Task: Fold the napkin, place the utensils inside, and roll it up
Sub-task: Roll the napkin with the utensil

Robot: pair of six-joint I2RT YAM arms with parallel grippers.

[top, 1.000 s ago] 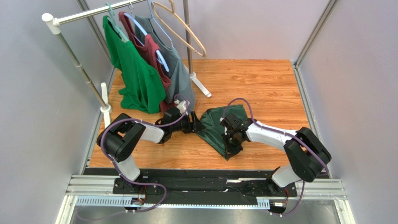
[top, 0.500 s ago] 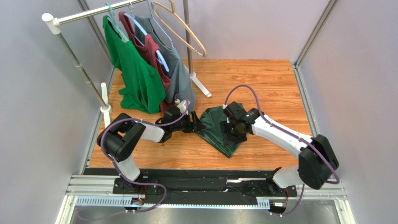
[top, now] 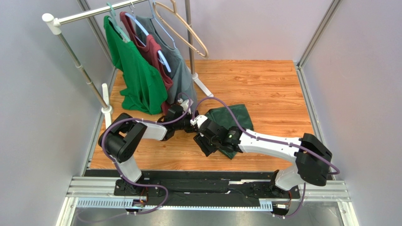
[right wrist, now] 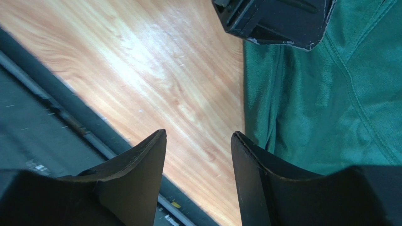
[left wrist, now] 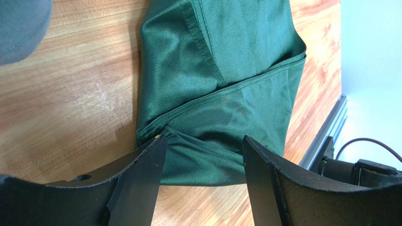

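The dark green napkin (top: 238, 118) lies folded on the wooden table; its hems and overlapping layers fill the left wrist view (left wrist: 221, 70). My left gripper (top: 195, 124) rests at the napkin's left edge, open, its fingertips straddling a raised fold (left wrist: 204, 141) without pinching it. My right gripper (top: 206, 144) reaches across to the napkin's near-left corner and stands open over bare wood (right wrist: 198, 133), the cloth (right wrist: 330, 94) just right of its right finger. The utensils are out of view.
A clothes rack (top: 80, 70) at back left carries a bright green shirt (top: 137, 77), a maroon one (top: 151, 52), a grey-green one (top: 179, 70) and an empty wooden hanger (top: 184, 28). The black rail (right wrist: 28, 117) runs along the table's near edge.
My right gripper opened, let go of the napkin and swung left to its near-left corner. The napkin settled flatter. The left arm stayed still.
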